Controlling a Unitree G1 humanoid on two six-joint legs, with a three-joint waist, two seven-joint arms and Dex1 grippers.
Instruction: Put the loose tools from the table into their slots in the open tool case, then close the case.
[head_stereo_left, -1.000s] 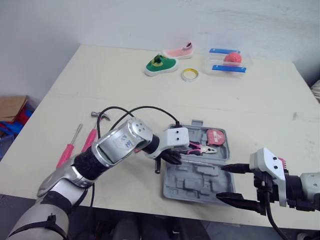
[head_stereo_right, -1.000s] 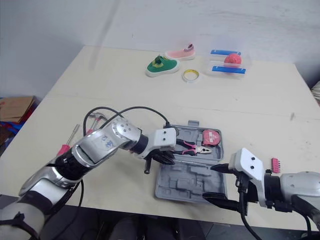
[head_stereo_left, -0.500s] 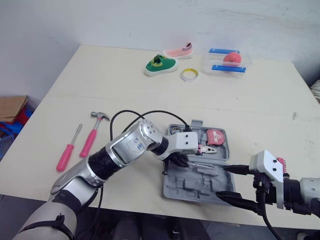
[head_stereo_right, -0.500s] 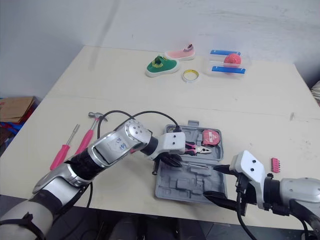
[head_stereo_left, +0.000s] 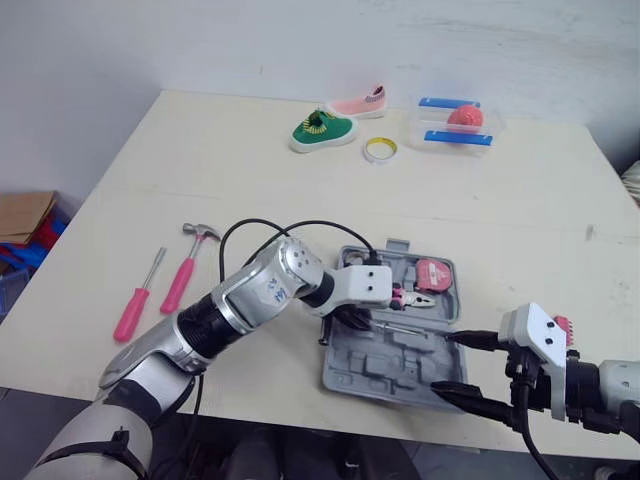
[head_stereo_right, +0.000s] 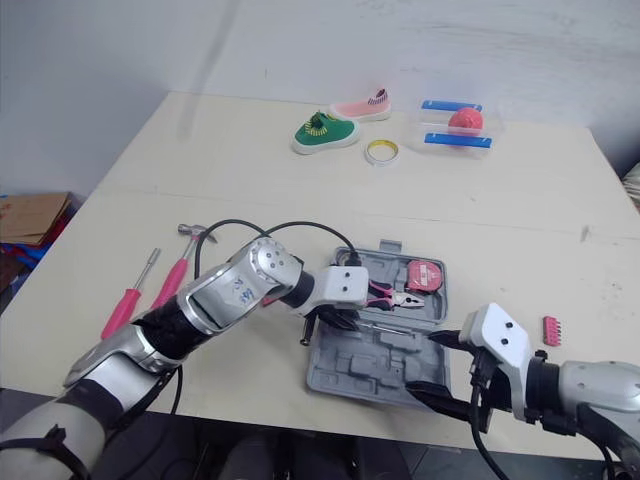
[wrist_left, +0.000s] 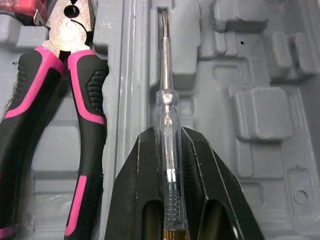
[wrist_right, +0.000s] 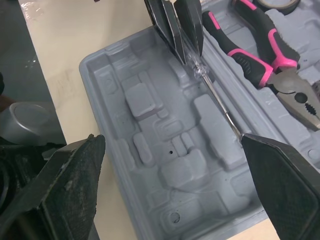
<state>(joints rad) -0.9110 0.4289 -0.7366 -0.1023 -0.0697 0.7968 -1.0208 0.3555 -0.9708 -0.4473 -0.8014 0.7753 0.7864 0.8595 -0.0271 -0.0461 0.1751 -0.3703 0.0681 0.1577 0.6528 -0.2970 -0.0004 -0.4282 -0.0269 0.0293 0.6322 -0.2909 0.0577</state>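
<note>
ok so from where I'm standing: the left arm is reaching in from the robot's left, elbow bent out over the cream-coloured table (head_stereo_left: 250, 160). The silver forearm angles across toward the grey moulded plastic tool case (head_stereo_left: 380, 375), which lies open, and the wrist tips the fingers down into it.

The left gripper (wrist_left: 167, 132) is pinched tight on the clear handle of a slim clear-handled screwdriver (wrist_left: 165, 97). Ahead of the fingertips, the metal shaft runs along a long narrow channel in the case. Can't tell if it's fully seated in there.

Just beside that gripper, one slot over, the pink-and-black pliers (wrist_left: 80, 75) sit in their recess. A round red tape measure (head_stereo_left: 432, 275) sits in the case a bit past them.

The right arm comes in from the robot's right, with the forearm held up above the near edge of the table. The right gripper (head_stereo_left: 442, 364) points sideways at the case and is spread wide, holding nothing. One fingertip is near the screwdriver's tip and the other is down by the case's near corner. A small pink ridged bit holder (head_stereo_right: 550, 330) lies on the table just behind that gripper.

Well back from the left gripper, out past the elbow, a pink-handled hammer (head_stereo_left: 185, 270) and a pink-handled screwdriver (head_stereo_left: 138, 300) lie loose side by side.
</note>
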